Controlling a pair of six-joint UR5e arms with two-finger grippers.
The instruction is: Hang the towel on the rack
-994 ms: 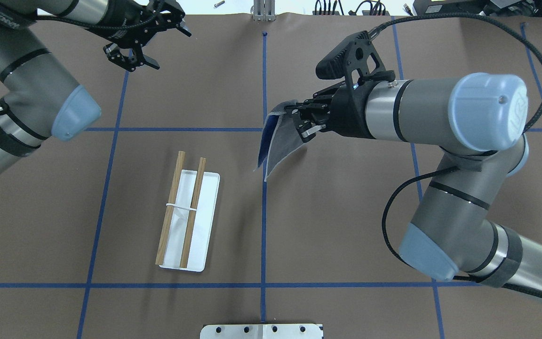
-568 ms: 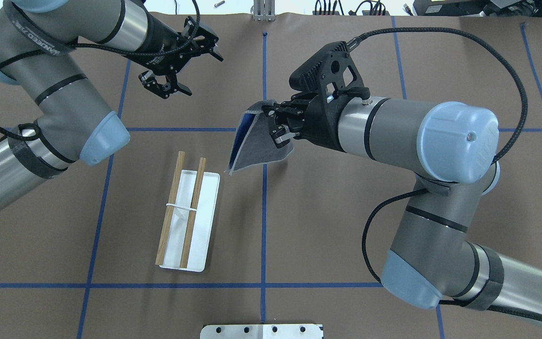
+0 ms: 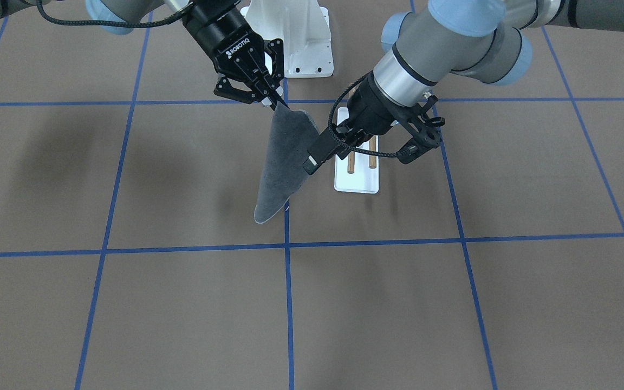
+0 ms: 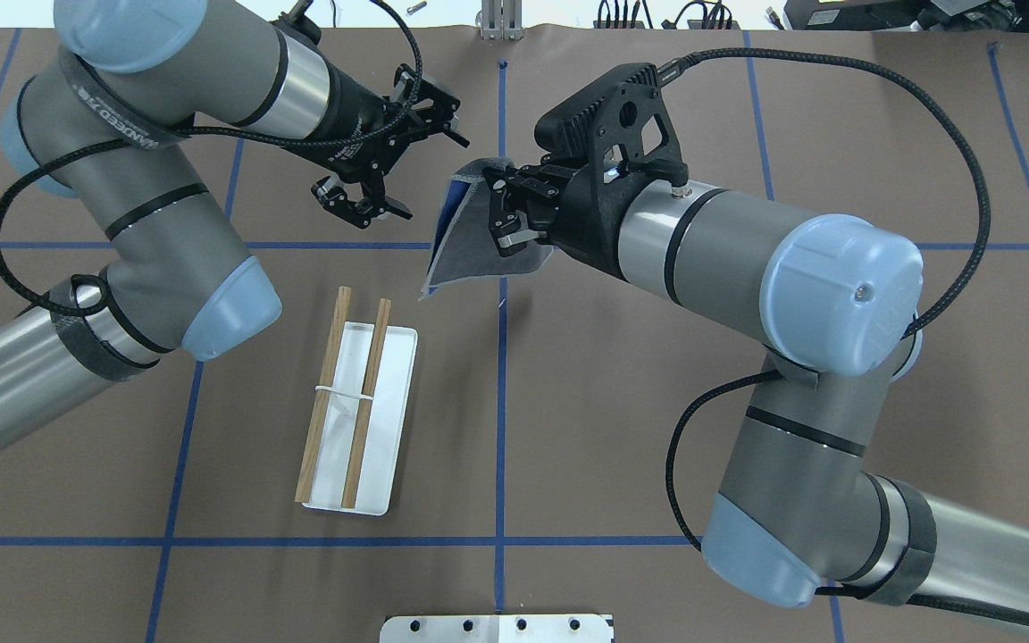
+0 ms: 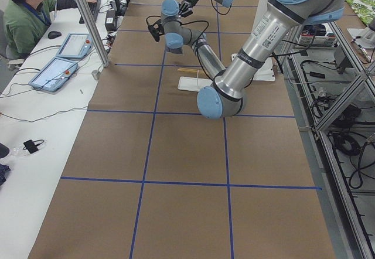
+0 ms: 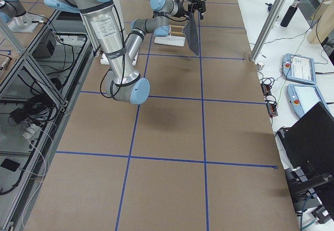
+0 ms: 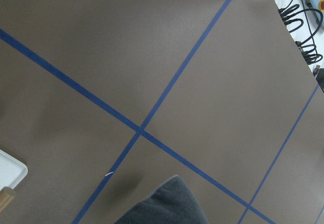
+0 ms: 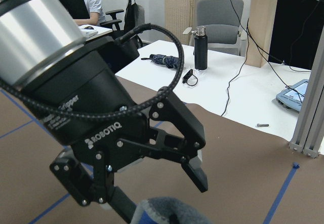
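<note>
My right gripper (image 4: pixel 495 201) is shut on the top corner of the dark grey towel (image 4: pixel 470 246) and holds it in the air. The towel hangs down in a long point above the table in the front-facing view (image 3: pixel 282 157), below the right gripper (image 3: pixel 273 102). My left gripper (image 4: pixel 425 174) is open and empty, close beside the towel's left edge. Its fingers (image 8: pixel 195 171) show spread in the right wrist view. The rack (image 4: pixel 342 391) stands on the table nearer the robot, left of centre, with nothing on its two wooden dowels. The towel's lower tip (image 7: pixel 162 203) shows in the left wrist view.
A large white bolted pedestal (image 3: pixel 296 38) stands at the robot's edge of the table, and also shows in the overhead view (image 4: pixel 497 628). Blue tape lines cross the brown table. Operators' desks with tablets (image 5: pixel 58 60) line the far side.
My right gripper has carried the towel left and farther from the robot. My left arm has swung in to the right, bringing its open gripper close beside the towel.
</note>
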